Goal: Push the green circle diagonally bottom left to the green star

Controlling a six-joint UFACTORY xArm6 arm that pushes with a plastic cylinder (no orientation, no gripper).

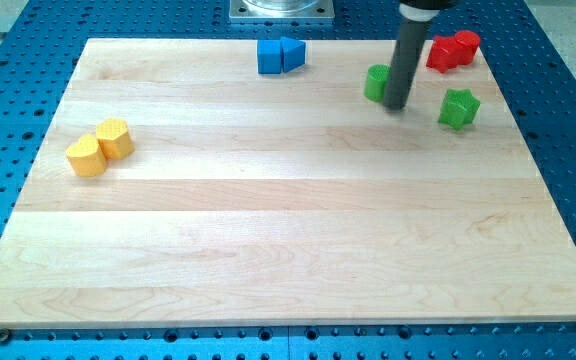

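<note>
The green circle (pixel 376 82) sits near the view's top right, partly hidden behind my rod. My tip (pixel 396 105) rests on the board touching or just off the circle's lower right side. The green star (pixel 459 108) lies to the right of the tip, a short gap away, slightly lower than the circle.
Two red blocks (pixel 453 49) sit together at the top right, above the star. A blue cube and blue wedge (pixel 280 55) touch at the top middle. Two yellow blocks (pixel 100 147) sit together at the left. The wooden board (pixel 288 250) lies on a blue perforated table.
</note>
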